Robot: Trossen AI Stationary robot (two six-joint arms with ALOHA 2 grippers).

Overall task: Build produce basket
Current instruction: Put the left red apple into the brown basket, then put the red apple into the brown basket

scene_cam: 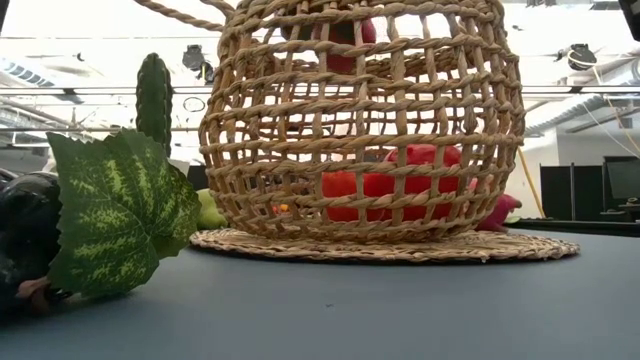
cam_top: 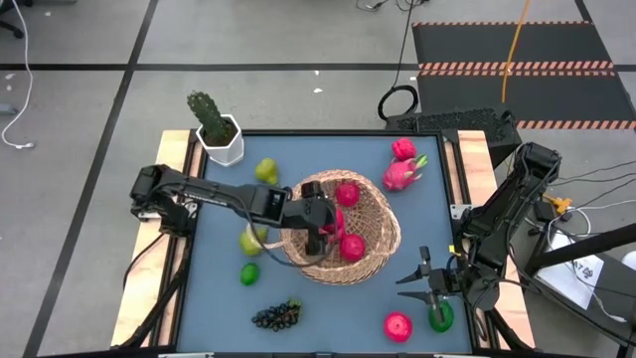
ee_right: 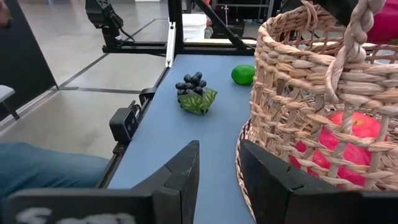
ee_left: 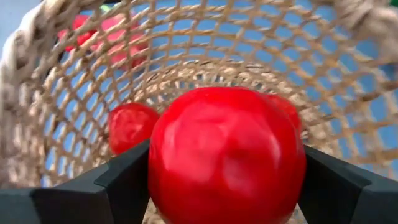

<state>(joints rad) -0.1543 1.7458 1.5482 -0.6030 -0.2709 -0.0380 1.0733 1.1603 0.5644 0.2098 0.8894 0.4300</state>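
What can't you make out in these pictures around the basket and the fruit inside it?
- How many fruits lie in the basket: in the high view the left gripper covers part of the inside.
- The basket's floor under the red apple: the apple hides it in the left wrist view.
- The grape bunch: in the low view a leaf hides most of it.
- The basket's rim: cut off by the low view's top edge.

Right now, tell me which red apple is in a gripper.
The red apple clamped between the left gripper fingers, hanging over the basket. The other apples lie loose: two on the basket floor, one on the table by the right gripper.
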